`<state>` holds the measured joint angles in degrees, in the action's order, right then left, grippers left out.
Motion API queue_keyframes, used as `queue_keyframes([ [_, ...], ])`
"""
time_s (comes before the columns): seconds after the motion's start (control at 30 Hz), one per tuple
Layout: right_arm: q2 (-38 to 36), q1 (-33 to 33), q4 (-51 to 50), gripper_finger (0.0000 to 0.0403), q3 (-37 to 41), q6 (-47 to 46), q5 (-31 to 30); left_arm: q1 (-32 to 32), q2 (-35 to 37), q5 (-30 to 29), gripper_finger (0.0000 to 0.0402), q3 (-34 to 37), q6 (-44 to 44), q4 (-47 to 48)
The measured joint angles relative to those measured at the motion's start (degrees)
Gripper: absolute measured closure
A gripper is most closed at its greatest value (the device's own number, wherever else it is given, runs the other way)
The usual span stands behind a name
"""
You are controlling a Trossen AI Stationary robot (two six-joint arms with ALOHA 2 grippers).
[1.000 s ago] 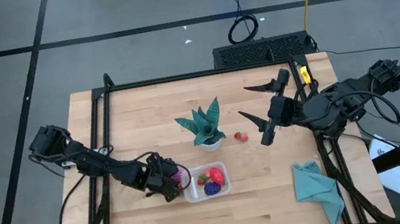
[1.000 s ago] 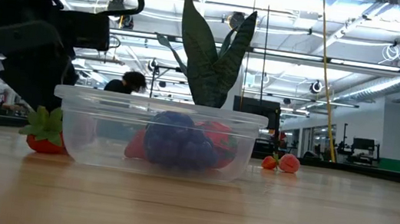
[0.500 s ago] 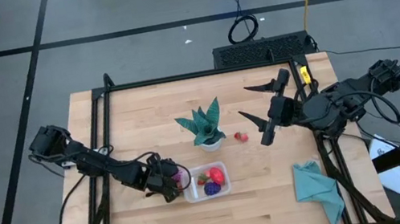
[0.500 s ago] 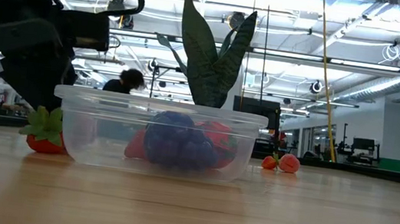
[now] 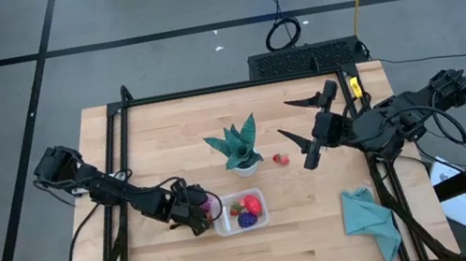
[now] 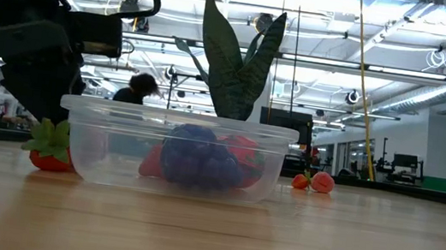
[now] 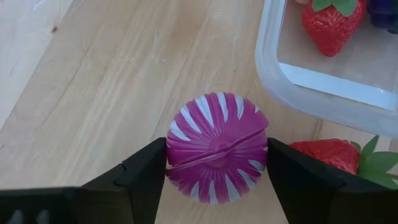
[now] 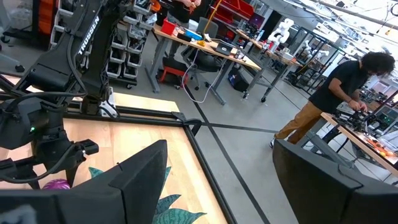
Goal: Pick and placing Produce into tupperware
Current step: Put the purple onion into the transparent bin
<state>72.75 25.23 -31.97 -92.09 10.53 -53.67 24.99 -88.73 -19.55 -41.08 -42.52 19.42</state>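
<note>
High view: left gripper (image 5: 198,214) sits low beside the clear container (image 5: 241,212), in the same spot as a second ago; right gripper (image 5: 304,128) waits raised past the potted plant (image 5: 240,148), fingers spread wide. Low view: a strawberry (image 6: 50,149) lies on the table just outside the container wall. Left wrist view: fingers now pinch the pink-purple ball (image 7: 216,147) on both sides, ball apparently on the wood. Judgement: grasp just made; lift and carry into the container next.
</note>
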Motion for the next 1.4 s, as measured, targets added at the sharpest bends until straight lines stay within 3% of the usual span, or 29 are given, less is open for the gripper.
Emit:
queue_keyframes([
  [0.33,0.0,0.0,0.0,0.0122,0.0,0.0,0.0,0.0,2.0,0.0,0.0147,-0.1,-2.2,6.6],
  [0.77,0.0,0.0,0.4,0.0122,0.0,0.0,0.0,0.0,17.3,-3.0,0.0146,-1.1,-2.0,12.3],
  [0.93,0.0,0.0,0.5,0.0122,0.0,0.0,0.0,0.2,19.0,-2.7,0.0146,-3.1,4.8,3.4],
  [1.07,0.0,0.0,0.4,0.0122,0.0,0.0,0.0,0.8,16.4,-0.3,0.0146,-3.6,10.9,-6.4],
  [1.4,0.0,0.0,0.5,0.0122,0.0,0.0,0.0,0.8,6.4,3.6,0.0146,-3.5,9.5,-14.8],
])
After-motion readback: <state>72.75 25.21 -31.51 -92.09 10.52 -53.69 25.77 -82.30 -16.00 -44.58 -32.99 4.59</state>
